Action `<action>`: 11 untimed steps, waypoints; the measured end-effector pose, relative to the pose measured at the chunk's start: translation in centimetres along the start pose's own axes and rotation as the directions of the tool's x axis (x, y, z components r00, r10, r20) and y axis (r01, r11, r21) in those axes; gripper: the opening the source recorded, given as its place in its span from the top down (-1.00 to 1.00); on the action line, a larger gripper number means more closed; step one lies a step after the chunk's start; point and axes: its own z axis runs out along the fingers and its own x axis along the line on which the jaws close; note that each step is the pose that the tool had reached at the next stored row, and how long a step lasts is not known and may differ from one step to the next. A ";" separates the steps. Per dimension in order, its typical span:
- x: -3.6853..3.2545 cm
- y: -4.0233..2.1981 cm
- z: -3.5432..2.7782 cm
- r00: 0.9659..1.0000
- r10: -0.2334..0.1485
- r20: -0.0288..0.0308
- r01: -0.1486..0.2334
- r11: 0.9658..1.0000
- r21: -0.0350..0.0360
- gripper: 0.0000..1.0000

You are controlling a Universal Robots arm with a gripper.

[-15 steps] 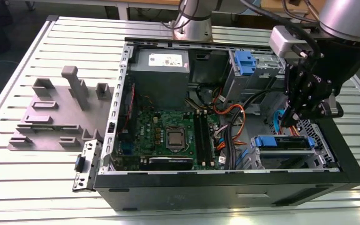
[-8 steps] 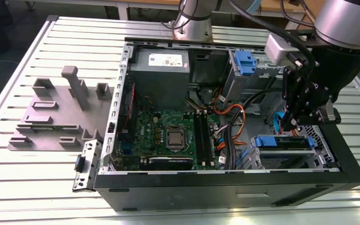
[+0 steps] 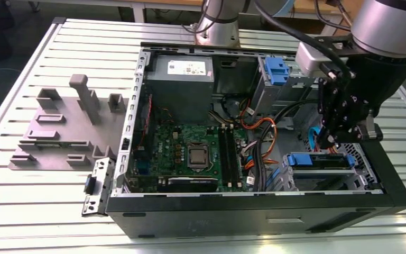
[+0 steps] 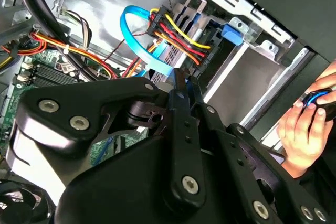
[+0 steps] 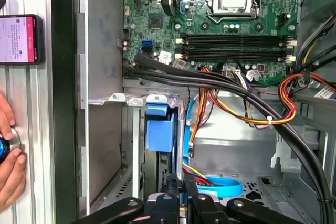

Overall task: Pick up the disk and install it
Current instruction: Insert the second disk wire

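The disk (image 3: 321,161), blue-bracketed and edge-on, is seen seated in the case's drive bay (image 3: 358,182), while the gripper (image 3: 340,138) is narrowed just above it.

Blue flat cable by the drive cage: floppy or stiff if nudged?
Likely floppy and light: the blue flat cable bends in a free loop. It would probably spring back, as one end runs in beside the red-and-yellow wires.

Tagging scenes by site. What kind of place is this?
Likely a robotics lab workbench for PC assembly trials: an open desktop computer case lies on a slotted aluminium table, beside a grey fixture plate, with the arm's tool over the drive bay.
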 end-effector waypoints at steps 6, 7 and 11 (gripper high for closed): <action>0.90 0.34 0.21 1.000 0.001 0.004 -0.001 1.000 0.004 0.68; 1.01 0.36 0.25 1.000 0.001 0.007 -0.001 1.000 0.005 0.68; 1.56 0.40 0.35 0.999 0.005 0.046 -0.005 1.000 0.007 0.68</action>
